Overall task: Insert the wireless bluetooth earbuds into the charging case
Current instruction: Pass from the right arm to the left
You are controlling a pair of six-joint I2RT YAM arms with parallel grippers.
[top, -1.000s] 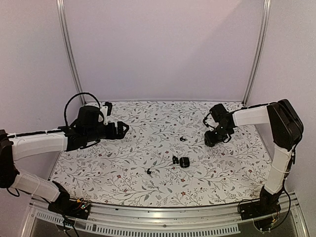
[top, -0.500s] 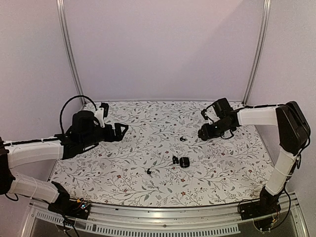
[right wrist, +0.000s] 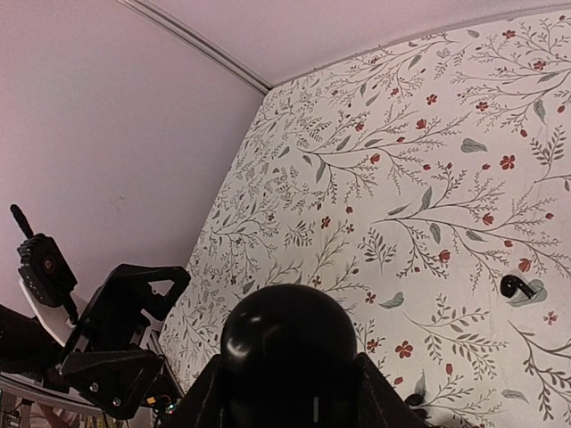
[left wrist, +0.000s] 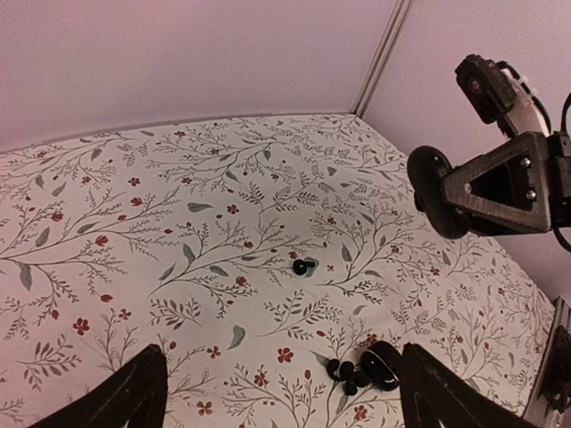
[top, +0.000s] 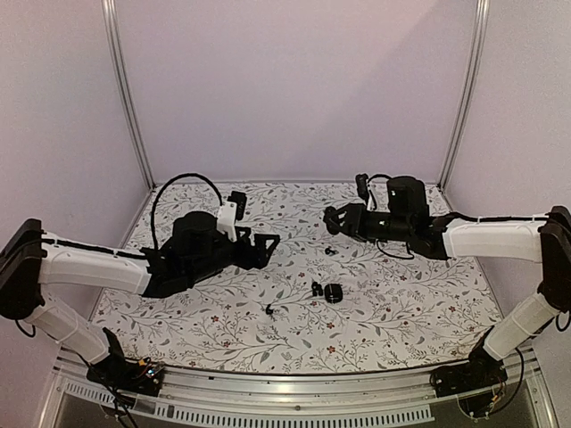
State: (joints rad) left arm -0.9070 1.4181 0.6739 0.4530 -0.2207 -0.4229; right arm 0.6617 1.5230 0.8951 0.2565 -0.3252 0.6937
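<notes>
One black case sits clamped in the right claw.

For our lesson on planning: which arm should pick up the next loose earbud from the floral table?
Probably left. The left fingers are open and empty, facing the tiny black plastic earbud; the right fingers are shut on the black pebble-shaped case.

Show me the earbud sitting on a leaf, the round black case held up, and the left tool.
earbud [left wrist: 302,266], left wrist view, on its round body.
black case [right wrist: 287,343], right wrist view, middle of its dome.
left tool [top: 270,248], top view, between its fingertips.
</notes>
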